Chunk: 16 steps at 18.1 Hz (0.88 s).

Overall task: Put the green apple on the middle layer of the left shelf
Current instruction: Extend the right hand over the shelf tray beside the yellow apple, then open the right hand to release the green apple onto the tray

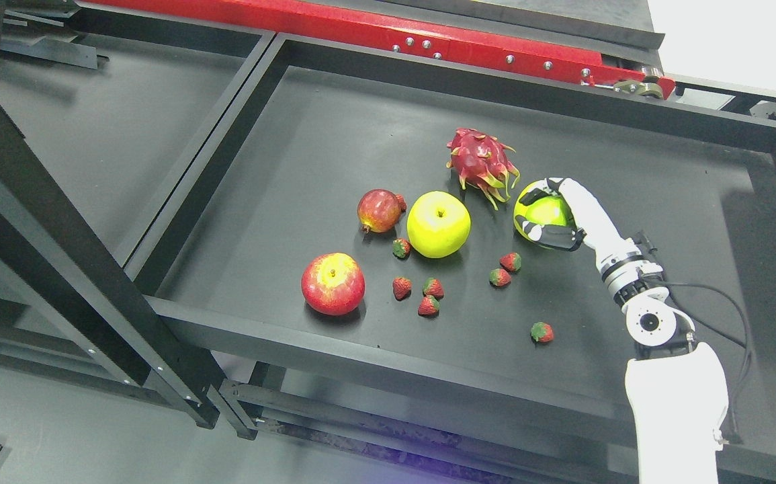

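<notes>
Green apple: you can see it above the black shelf, on the right side of the fruit, about halfway between the front edge and the back edge. It is held up off the surface.
Right hand: your robot's white arm comes up from the bottom right, and the hand is wrapped round the green apple. The fingers curl over its top and the thumb goes under its near side, so they hold the apple.
Left hand: you can't see it here.
Dragon fruit: it lies just beside the green apple, a bit nearer the back edge.
Yellow apple: it sits to the left of the green apple, with a gap between them.
Small red apple: it is just beside the yellow apple, on its left.
Big red apple: it is near the front edge, the fruit farthest to the left.
Strawberries: you can see little ones dotted round the apples, some near the front edge. One strawberry sits alone near the arm.
Red bar: it runs behind the back edge of the shelf.
</notes>
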Motion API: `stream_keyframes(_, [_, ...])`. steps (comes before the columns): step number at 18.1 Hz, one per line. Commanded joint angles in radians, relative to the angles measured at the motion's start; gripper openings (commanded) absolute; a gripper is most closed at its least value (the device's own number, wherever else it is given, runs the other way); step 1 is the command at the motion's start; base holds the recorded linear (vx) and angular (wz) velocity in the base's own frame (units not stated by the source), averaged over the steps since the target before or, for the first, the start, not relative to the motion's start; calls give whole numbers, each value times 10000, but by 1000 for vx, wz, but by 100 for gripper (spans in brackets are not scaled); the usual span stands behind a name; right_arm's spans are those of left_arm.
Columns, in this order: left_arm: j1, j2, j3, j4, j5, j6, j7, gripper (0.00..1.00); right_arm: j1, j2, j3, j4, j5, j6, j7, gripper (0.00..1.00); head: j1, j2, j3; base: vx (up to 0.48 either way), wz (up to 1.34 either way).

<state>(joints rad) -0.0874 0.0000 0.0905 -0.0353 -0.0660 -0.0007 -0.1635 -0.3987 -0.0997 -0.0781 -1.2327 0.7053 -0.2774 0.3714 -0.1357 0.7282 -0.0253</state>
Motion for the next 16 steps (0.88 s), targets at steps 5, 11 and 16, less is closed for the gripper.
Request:
stream_keyframes(5, [0, 175, 0, 0, 0, -9, 8, 100, 121, 46, 428, 1375, 34, 826, 182, 57, 0, 0, 0, 0, 0])
stream_keyframes(11, [0, 175, 0, 0, 0, -9, -7, 100, 91, 46, 336, 1375, -317, 1161, 213, 77, 0, 0, 0, 0, 0])
stream_keyframes(16, [0, 175, 0, 0, 0, -9, -7, 100, 14, 15, 230, 1221, -932, 1516, 14, 91, 0, 0, 0, 0, 0])
